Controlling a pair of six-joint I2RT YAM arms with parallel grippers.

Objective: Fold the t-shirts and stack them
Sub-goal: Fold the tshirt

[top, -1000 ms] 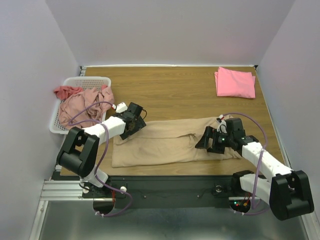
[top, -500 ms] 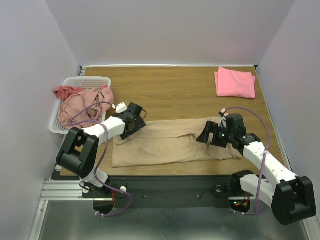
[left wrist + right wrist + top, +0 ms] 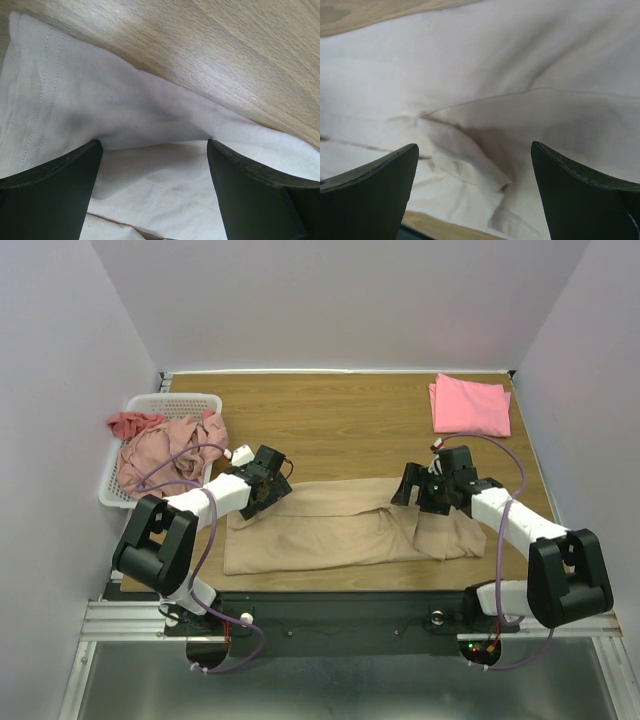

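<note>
The large tan cloth t-shirt [image 3: 320, 530] lay spread along the near edge of the wooden table [image 3: 340, 430]. The left gripper [image 3: 154, 145] sat at its far left hem, the right gripper [image 3: 474, 146] over its creased right end, both with fingers apart, gripping nothing.

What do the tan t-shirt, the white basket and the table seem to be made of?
The tan t-shirt: soft matte cloth, probably cotton; creases and stitched hems show. The basket: white plastic, judging by its moulded mesh. The table: wood-grain top, perhaps laminate.
</note>
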